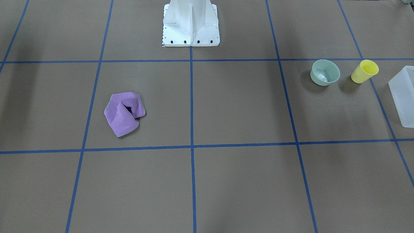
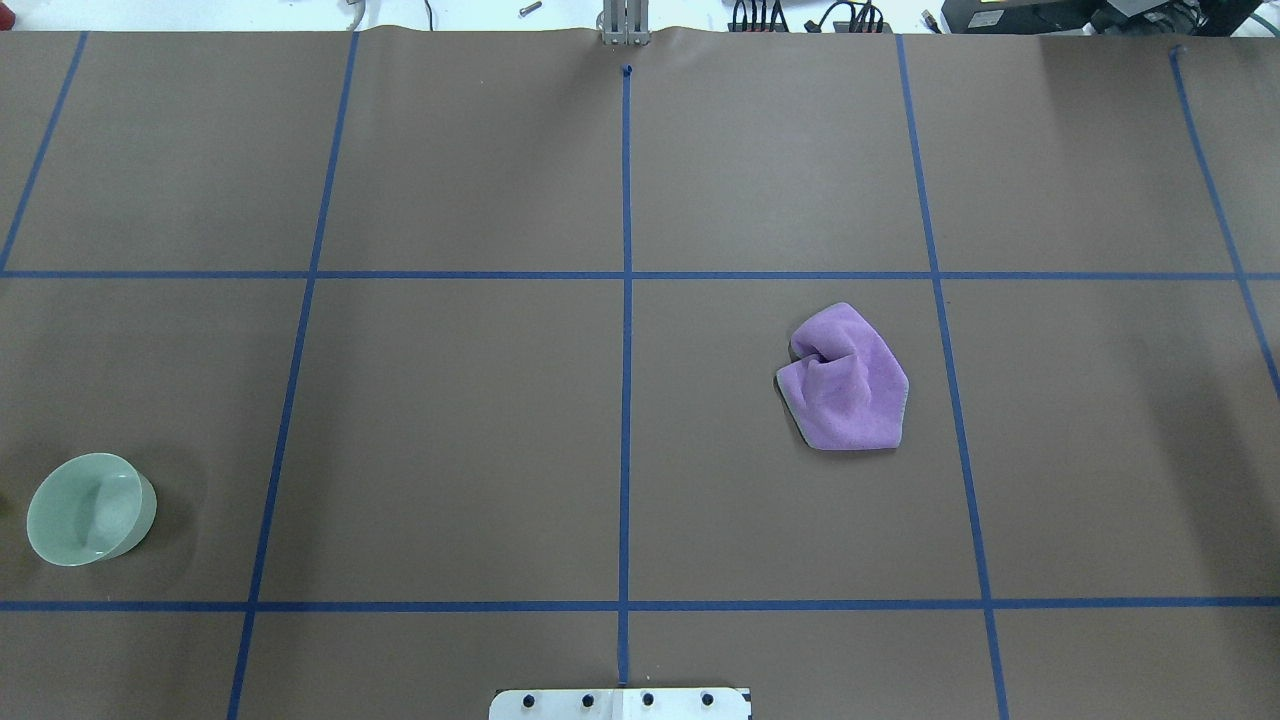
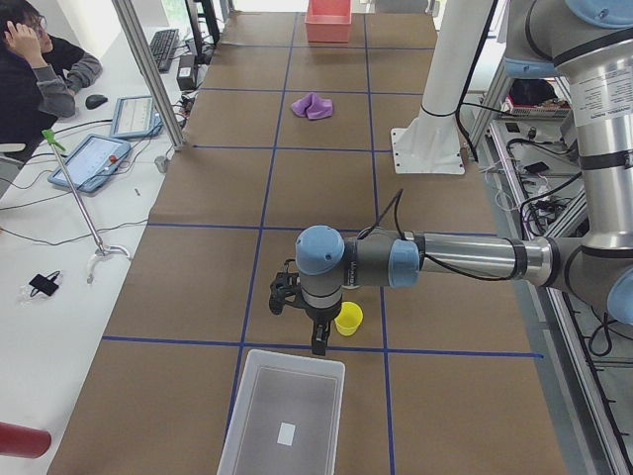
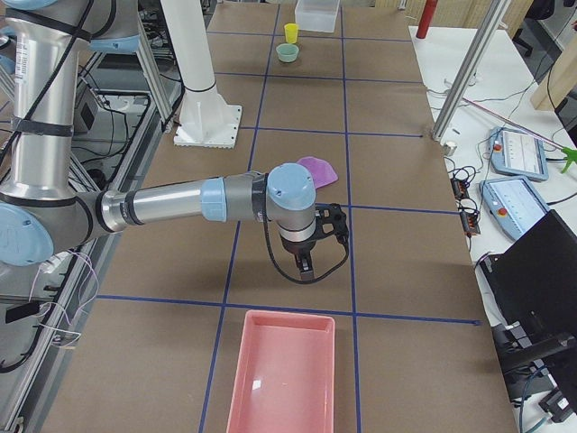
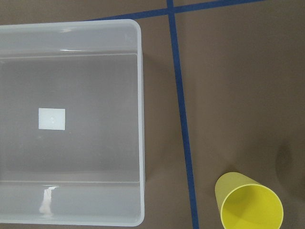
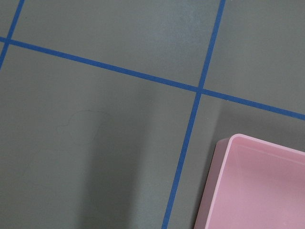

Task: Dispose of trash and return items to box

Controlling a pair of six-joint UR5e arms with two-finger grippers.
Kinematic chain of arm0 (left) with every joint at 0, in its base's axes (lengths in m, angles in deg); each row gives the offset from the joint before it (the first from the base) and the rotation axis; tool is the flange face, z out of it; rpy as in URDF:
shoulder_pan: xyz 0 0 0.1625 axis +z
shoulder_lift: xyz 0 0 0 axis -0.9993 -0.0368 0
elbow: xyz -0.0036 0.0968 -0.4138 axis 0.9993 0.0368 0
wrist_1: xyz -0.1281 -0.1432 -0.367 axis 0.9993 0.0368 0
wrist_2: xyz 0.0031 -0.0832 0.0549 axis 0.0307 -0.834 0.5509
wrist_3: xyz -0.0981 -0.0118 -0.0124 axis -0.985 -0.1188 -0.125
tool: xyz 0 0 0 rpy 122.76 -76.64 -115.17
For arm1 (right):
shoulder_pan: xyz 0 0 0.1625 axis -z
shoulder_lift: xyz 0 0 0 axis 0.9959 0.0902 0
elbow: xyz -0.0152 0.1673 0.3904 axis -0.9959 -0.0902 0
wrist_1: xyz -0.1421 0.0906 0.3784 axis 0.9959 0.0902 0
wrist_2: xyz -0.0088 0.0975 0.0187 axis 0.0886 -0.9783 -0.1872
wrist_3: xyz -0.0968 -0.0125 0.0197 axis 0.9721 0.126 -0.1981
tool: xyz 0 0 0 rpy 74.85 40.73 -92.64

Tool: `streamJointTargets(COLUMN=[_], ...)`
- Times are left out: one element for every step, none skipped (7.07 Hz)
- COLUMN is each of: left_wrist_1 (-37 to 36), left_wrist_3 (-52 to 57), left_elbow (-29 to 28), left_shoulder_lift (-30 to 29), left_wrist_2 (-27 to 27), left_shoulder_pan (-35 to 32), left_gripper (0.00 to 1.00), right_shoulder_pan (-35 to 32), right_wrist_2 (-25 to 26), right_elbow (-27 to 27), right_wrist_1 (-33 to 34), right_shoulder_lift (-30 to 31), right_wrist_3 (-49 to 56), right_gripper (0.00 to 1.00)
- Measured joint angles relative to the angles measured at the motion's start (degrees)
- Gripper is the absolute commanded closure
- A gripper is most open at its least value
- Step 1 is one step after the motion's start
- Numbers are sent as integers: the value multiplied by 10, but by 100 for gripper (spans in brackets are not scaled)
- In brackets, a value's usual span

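Observation:
A crumpled purple cloth (image 1: 124, 113) lies on the brown table, on my right half in the overhead view (image 2: 845, 380). A pale green bowl (image 1: 325, 72) and a yellow cup (image 1: 364, 71) stand upright near a clear plastic box (image 1: 402, 95) at my left end. The left wrist view shows the cup (image 5: 249, 202) beside the empty box (image 5: 141, 119). My left gripper (image 3: 317, 342) hangs above the table between cup and box; I cannot tell whether it is open. My right gripper (image 4: 306, 268) hangs near an empty pink tray (image 4: 287, 315); I cannot tell its state.
The white robot pedestal (image 1: 190, 22) stands at the table's near-robot edge. Blue tape lines divide the table into squares. A person sits at a side desk (image 3: 40, 79) with tablets. The pink tray's corner shows in the right wrist view (image 6: 217, 186).

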Motion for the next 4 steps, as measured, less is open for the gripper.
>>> streamJointTargets(left_wrist_1=[0, -1, -1, -1], left_wrist_3=[0, 0, 0, 0], left_elbow=[0, 1, 2, 4], left_shoulder_lift=[0, 1, 1, 1], left_wrist_2=[0, 0, -1, -1], left_shoulder_pan=[0, 0, 0, 0], left_gripper=[1, 1, 1, 1], right_shoulder_pan=[0, 0, 0, 0], right_wrist_2=[2, 5, 8, 10], right_elbow=[0, 1, 1, -1], right_wrist_1=[0, -1, -2, -3], right_shoulder_lift=[1, 3, 4, 2], right_wrist_3=[0, 0, -2, -5], right_gripper=[0, 0, 0, 0])
